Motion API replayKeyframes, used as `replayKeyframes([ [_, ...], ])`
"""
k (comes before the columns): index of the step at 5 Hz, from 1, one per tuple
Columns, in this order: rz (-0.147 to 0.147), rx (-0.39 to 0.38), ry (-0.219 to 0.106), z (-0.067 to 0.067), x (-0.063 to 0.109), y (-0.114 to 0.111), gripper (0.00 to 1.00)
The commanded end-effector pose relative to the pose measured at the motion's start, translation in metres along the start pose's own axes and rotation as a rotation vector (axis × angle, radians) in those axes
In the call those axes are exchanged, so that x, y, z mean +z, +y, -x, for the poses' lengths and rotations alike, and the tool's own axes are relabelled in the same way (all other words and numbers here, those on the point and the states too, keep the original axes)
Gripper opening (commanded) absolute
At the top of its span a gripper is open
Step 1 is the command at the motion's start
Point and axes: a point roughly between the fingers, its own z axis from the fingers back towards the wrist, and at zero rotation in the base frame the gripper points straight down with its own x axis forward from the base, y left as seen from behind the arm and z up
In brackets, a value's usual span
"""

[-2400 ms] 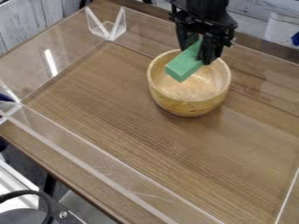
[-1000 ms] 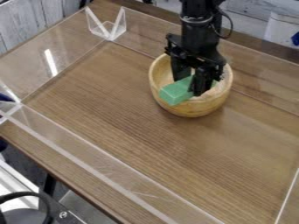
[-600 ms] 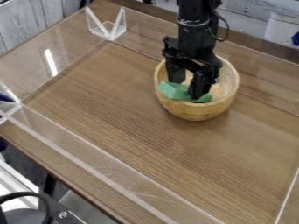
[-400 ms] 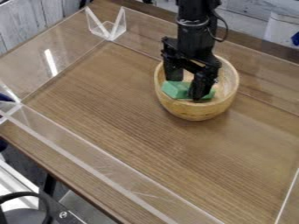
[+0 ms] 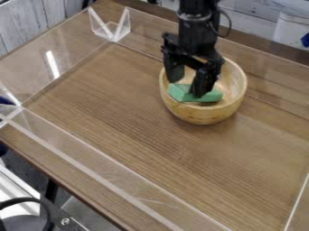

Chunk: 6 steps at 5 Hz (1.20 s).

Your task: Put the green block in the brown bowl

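gripper (image 5: 193,83) has just let go, jaws now wide and still down inside the bowl (image 5: 236,97), block (image 5: 198,94) dropped inside, task looks done.

Bright, even light across the wooden table (image 5: 133,126), with white glare streaking the clear wall (image 5: 49,61) at left. Shadows are faint and soft. The whole picture is low-resolution, grainy, slightly soft throughout.
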Motion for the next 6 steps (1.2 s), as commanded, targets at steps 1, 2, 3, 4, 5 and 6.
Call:
replayKeyframes([
  [1,-0.039,0.015,-0.109,-0.005,0.040,0.008,1.00],
  [2,-0.059,0.020,-0.153,0.000,0.066,0.009,1.00],
  [3,-0.078,0.029,-0.204,0.007,0.098,0.011,1.00],
  [4,-0.078,0.033,-0.199,0.010,0.094,0.013,1.00],
  [5,-0.077,0.032,-0.195,0.005,0.086,0.013,1.00],
  [6,-0.075,0.032,-0.189,0.001,0.077,0.013,1.00],
])
